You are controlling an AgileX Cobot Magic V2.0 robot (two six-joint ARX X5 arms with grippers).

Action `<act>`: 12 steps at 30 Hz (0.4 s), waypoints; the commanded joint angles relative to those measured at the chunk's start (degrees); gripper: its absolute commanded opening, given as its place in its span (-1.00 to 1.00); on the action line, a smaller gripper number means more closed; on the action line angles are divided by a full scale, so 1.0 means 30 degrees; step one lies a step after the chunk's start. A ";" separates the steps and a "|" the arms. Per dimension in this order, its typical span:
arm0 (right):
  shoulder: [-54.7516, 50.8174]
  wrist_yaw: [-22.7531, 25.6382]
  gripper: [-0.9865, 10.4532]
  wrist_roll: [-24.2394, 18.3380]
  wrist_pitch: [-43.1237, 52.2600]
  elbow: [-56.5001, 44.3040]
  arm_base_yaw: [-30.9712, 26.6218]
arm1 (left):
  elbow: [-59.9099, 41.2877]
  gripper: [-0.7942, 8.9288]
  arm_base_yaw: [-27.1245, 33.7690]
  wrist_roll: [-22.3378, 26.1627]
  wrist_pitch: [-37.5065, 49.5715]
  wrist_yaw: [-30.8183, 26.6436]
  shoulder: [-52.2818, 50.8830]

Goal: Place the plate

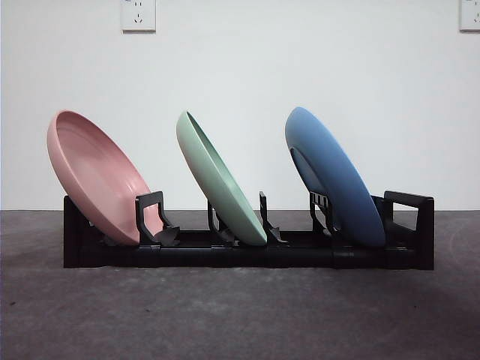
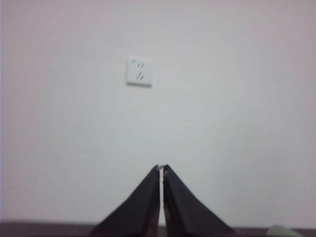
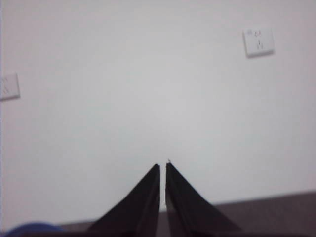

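- Left tool (image 2: 161, 168) is hanging clear of the work, jaws pressed together with only a hairline slit showing, gripping nothing; it is facing the white wall and a wall socket (image 2: 139, 72).
- Right tool (image 3: 163, 165) is doing the same: jaws closed to a thin slit, holding nothing, pointing at the wall over the dark counter (image 3: 276, 212). A blue curve is showing at the edge of its view; too little is visible to say what it is.
- Neither tool is showing in the front view.
- Black dish rack (image 1: 247, 251) is sitting on the counter (image 1: 240, 315), running lengthwise across it, toward the far edge by the wall.
- Pink plate (image 1: 94, 172) is standing in the slot at the rack's left end, leaning, hollow face turned toward the middle of the rack.
- Green plate (image 1: 217, 180) is standing in the middle slot, leaning the same way, seen nearly edge-on.
- Blue plate (image 1: 330, 176) is standing in the slot toward the rack's right end, same lean, its underside facing the camera.
- Plates are standing well apart, none touching another.
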 commanded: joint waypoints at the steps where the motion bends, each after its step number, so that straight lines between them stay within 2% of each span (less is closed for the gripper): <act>1: 0.0474 0.0080 -0.80 0.0393 -0.1122 0.0867 0.0066 | 0.0663 -0.82 0.0015 -0.1224 -0.1093 -0.0219 0.0612; 6: 0.2441 -0.0692 -0.80 0.0357 -0.6054 0.3971 0.0066 | 0.3432 -0.82 0.0015 -0.3177 -0.5748 -0.0189 0.2528; 12: 0.6375 -0.2943 -0.80 0.0066 -1.0571 0.8320 0.0066 | 0.8349 -0.81 0.0015 -0.3315 -1.2021 0.0510 0.5894</act>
